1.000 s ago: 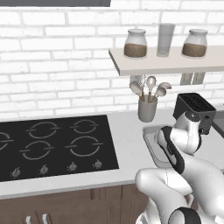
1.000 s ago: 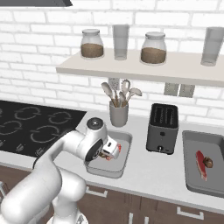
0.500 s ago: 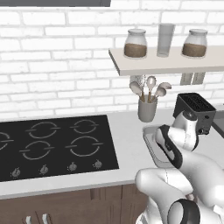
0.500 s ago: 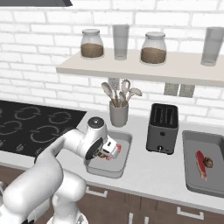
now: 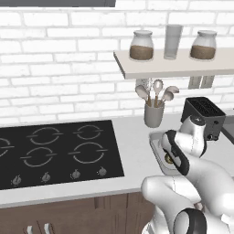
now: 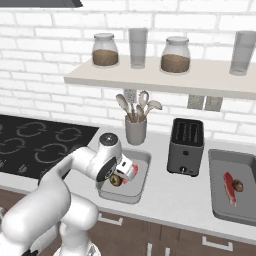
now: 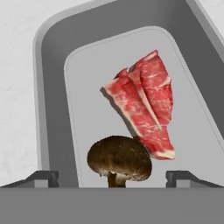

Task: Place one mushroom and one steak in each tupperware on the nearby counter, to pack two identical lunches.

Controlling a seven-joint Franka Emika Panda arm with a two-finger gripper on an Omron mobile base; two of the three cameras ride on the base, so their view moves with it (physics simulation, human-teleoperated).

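Mushroom (image 7: pixel 119 160) is sitting between my spread fingertips, gripper (image 7: pixel 112 177) standing wide apart and not clamping it. Steak (image 7: pixel 143 105) is lying at 1 o'clock from the mushroom, its near end just beside the cap, both inside the tupperware (image 7: pixel 52 83) below my hand. In the right base view, my gripper (image 6: pixel 118 179) is hovering over that tray on the counter (image 6: pixel 165 195), toaster (image 6: pixel 185 146) at 2 o'clock, and a second tupperware (image 6: pixel 220 210) at 3 o'clock is holding another steak (image 6: pixel 229 188) and mushroom (image 6: pixel 238 186).
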